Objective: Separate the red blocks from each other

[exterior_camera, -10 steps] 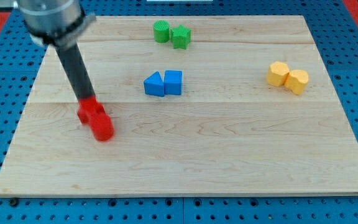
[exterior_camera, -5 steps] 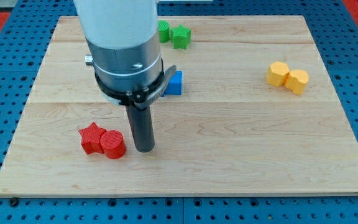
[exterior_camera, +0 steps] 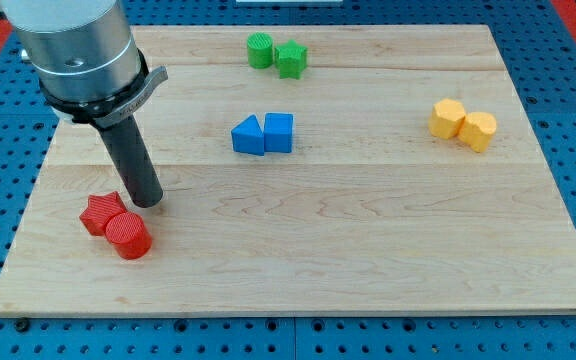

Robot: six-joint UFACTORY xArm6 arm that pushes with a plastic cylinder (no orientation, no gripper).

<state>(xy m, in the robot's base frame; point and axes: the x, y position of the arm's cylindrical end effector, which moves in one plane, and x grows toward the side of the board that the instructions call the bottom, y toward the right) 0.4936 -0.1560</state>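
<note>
- My tip point(exterior_camera: 149, 203) is down on the wooden board point(exterior_camera: 368, 250) in the lower left of the frame, planted just to the upper right of the two red blocks.
- There is no gripper on this arm, only the straight dark rod, so nothing opens, closes or holds.
- The red star block point(exterior_camera: 100, 213) sits at the far left, and the red cylinder point(exterior_camera: 128, 236) is pressed right up against its lower right side: the pair is touching, not apart.
- The tip stands very close to the star's right point and just above the cylinder; whether it actually touches either one, I cannot tell.
- Centre of the board, upper half: a blue triangular block point(exterior_camera: 247, 135) and a blue cube point(exterior_camera: 279, 132), side by side and touching.
- Along the top edge: a green cylinder point(exterior_camera: 259, 49) beside a green star block point(exterior_camera: 291, 59).
- Over on the right: two rounded yellow blocks point(exterior_camera: 463, 124) sit together, well apart from everything else.
</note>
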